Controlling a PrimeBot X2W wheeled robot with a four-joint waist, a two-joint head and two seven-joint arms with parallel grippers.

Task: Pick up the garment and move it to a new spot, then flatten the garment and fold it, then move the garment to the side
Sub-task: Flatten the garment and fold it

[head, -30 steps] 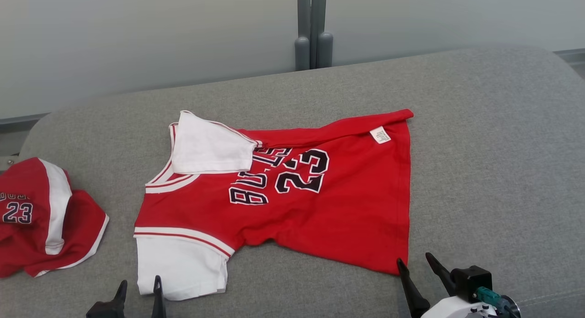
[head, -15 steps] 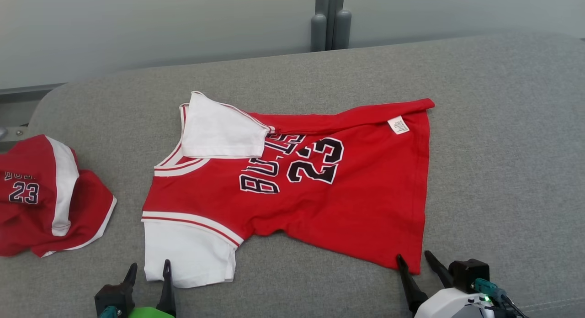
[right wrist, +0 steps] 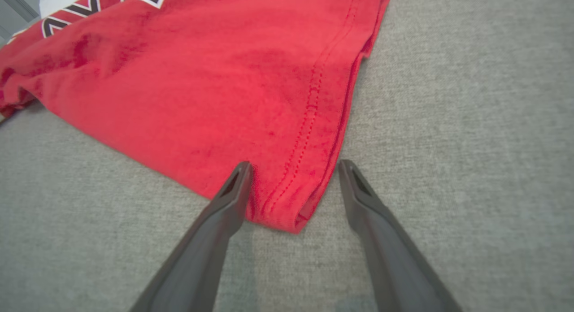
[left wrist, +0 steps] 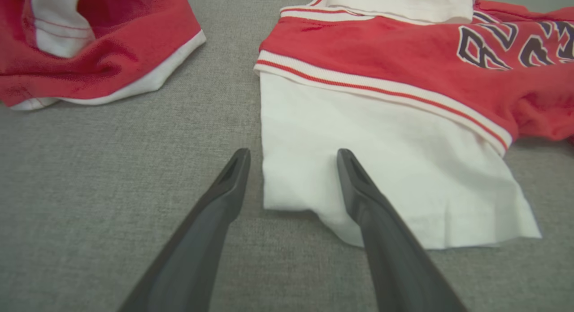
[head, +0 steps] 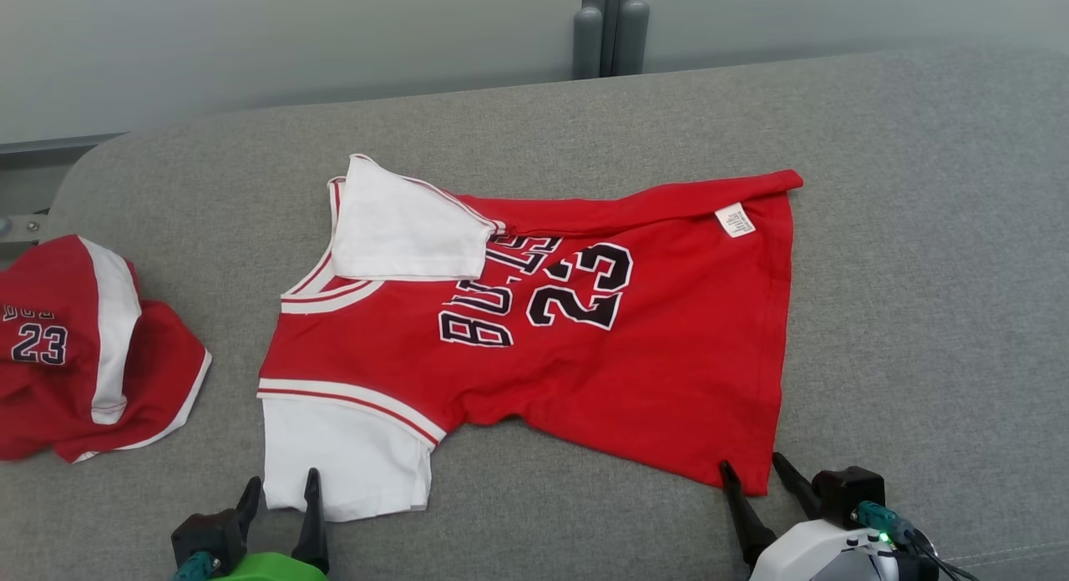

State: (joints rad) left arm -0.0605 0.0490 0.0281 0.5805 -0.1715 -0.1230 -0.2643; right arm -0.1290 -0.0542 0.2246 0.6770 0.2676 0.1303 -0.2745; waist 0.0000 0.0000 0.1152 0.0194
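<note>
We are logging the red garment [head: 585,347] lying spread on the grey cushion [head: 919,272], its far sleeve flipped over the chest. The left gripper [head: 281,478], jaws apart, is straddling the near white sleeve [head: 342,456]. The right gripper [head: 750,461], jaws apart, is straddling the hem corner [head: 756,477]. We are judging the fabric light, limp and grippy, so we are favouring pinches at these two edges.

Grey fabric surface [head: 919,272] bears a red jersey [head: 668,381] and a crumpled red garment [head: 159,372].
</note>
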